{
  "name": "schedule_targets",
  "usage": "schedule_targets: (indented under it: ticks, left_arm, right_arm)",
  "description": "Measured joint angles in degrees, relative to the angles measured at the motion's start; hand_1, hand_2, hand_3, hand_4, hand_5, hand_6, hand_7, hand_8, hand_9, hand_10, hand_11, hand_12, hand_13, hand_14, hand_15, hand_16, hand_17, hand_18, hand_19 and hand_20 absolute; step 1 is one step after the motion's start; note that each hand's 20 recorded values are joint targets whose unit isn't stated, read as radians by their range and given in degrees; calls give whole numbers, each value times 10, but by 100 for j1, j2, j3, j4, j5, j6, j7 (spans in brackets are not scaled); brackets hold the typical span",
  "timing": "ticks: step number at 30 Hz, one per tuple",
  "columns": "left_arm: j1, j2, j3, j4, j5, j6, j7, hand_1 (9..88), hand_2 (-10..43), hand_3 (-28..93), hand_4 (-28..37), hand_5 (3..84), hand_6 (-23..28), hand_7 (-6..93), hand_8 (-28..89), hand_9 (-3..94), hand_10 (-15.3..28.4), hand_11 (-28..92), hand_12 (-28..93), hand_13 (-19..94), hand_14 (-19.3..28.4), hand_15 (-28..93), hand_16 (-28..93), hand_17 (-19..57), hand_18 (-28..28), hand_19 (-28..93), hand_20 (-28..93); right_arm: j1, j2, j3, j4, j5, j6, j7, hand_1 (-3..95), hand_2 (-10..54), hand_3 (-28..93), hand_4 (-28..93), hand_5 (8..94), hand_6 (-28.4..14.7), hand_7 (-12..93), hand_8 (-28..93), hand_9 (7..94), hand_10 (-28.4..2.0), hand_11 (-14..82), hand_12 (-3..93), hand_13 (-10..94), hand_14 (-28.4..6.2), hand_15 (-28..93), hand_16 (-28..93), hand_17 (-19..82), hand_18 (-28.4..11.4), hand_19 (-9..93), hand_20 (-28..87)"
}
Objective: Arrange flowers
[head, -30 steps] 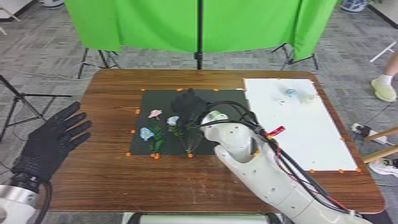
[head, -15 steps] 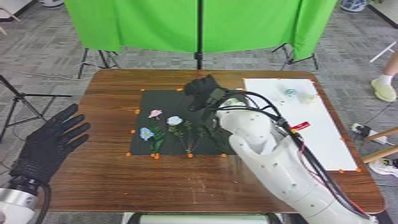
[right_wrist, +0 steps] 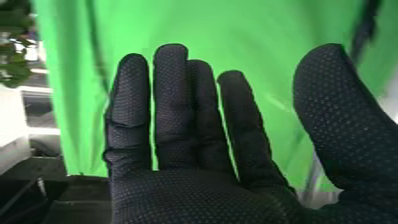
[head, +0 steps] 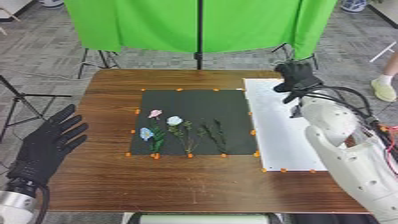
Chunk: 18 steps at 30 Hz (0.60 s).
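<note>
The right arm point(head: 342, 135) has swung from the black sheet out over the white one. On the brown wooden table point(head: 178, 182), the white sheet point(head: 280, 142) lies beside the black sheet point(head: 191, 100). The right hand point(head: 299, 77) is over the white sheet's far end, wide open, thumb apart, holding nothing; the left hand point(head: 40, 147) waits, open. The pink flower point(head: 155, 114), white flower point(head: 174, 121), blue flower point(head: 147, 133) and green sprigs point(head: 215, 137) lie on the black sheet. Probably fetching another stem: next, lower and pinch.
</note>
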Motion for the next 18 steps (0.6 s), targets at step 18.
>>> schedule_targets:
  ticks: [18]
  left_arm:
    - [-56,31,-18,8,0,-15,-22,249,-7,697,-282,243,16,205,-118,196,96,211,155,138,120,326,-4,-118,183,400,72]
  right_arm:
    - [-390,141,-184,630,-360,173,265,359,-95,842,-283,456,16,366,-246,526,-74,449,207,520,-31,597,162,231,-155,739,365]
